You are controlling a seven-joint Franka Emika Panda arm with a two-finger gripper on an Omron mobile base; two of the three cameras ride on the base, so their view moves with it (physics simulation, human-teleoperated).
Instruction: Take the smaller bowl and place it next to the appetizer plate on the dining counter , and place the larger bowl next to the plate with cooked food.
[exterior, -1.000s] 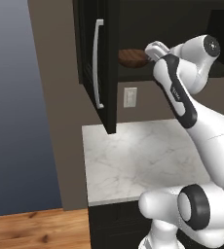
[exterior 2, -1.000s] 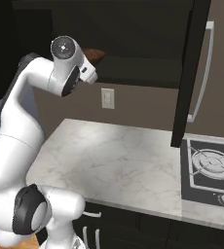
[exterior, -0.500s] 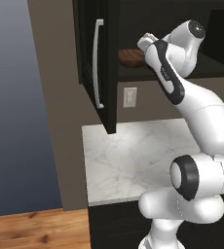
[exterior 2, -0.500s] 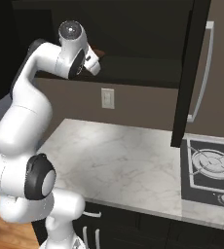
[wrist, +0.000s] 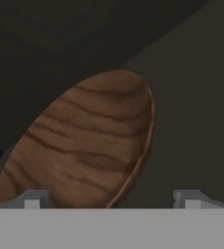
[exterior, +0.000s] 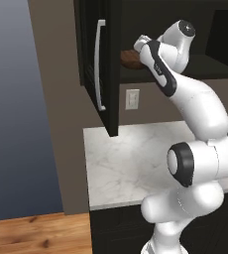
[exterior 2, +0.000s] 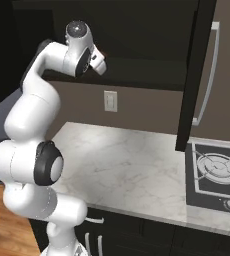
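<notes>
One smaller bowl (wrist: 84,146), shallow, dark reddish-brown wood with visible grain, is stored on the shelf (exterior: 210,67) of an open upper cabinet; in the left base view its edge (exterior: 131,59) is seen just beyond the hand, partly hidden by it.

One pair of fingers (wrist: 113,199), spread wide and holding nothing, is recorded in the hand view; one fingertip (wrist: 33,198) stands in front of the bowl's near rim and the other is off to the side, over the dark shelf. Contact with the bowl cannot be told.

One white arm is raised from the base to the cabinet opening, with its hand (exterior 2: 98,61) at shelf level.

One black cabinet door (exterior: 103,69) with a pale bar handle is swung open to the left of the arm.

One marble counter (exterior 2: 132,170) lies below the cabinet, over black drawers.

One wall outlet (exterior 2: 110,101) is set between counter and cabinet.

One stove burner (exterior 2: 219,170) is noted at the right end of the counter.
</notes>
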